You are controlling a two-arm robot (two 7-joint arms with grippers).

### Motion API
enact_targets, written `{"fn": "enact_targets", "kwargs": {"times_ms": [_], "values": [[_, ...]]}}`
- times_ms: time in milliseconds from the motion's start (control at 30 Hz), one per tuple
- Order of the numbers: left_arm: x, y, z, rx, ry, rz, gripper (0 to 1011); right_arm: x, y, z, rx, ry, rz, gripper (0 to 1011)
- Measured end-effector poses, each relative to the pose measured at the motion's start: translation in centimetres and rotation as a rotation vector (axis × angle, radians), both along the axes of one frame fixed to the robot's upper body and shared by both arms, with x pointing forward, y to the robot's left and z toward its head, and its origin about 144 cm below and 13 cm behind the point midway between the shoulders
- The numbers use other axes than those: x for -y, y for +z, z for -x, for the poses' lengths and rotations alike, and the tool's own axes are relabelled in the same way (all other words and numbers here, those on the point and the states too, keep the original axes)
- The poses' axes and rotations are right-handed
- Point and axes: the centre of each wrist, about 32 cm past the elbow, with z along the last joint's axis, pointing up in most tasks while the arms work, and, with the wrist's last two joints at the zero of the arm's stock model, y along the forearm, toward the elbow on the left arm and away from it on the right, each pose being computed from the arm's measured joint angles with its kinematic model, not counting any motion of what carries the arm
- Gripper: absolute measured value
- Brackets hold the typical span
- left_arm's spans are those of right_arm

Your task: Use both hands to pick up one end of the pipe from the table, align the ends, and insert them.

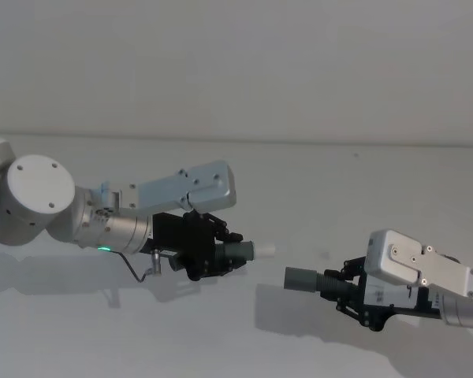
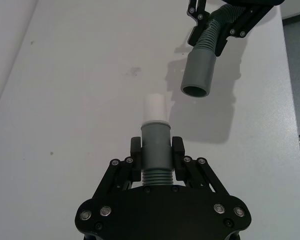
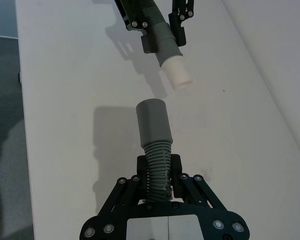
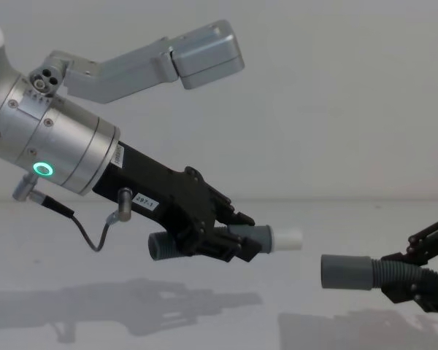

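Both pipe pieces are held above the table (image 1: 355,197), end to end with a small gap between them. My left gripper (image 1: 221,250) is shut on the smooth collar of one piece (image 2: 155,145), and its white spigot tip (image 4: 286,238) points toward the right. On the other side, my right gripper (image 1: 343,285) is shut on the second piece (image 3: 157,160). Its grey open socket collar (image 1: 301,278) faces the white tip from slightly lower. In the left wrist view the socket's mouth (image 2: 196,90) sits off to one side of the white tip (image 2: 154,107).
The pale table (image 4: 204,321) stretches around both arms, with only their shadows on it. A plain wall stands behind. A dark floor strip shows past the table edge (image 3: 21,100) in the right wrist view.
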Motion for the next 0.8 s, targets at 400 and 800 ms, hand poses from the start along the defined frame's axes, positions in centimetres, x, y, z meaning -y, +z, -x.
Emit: {"fn": "enact_targets", "kwargs": {"times_ms": [400,800], "values": [[0.1,-0.1,-0.4,-0.004,-0.007,-0.002,341,0.1,0.2,-0.6,-0.007,-0.01,-0.017,266],[0.2,-0.2,-0.8,-0.008,-0.014,-0.002,341,0.0,0.6,-1.1,-0.014,-0.014,-0.038,266]]}}
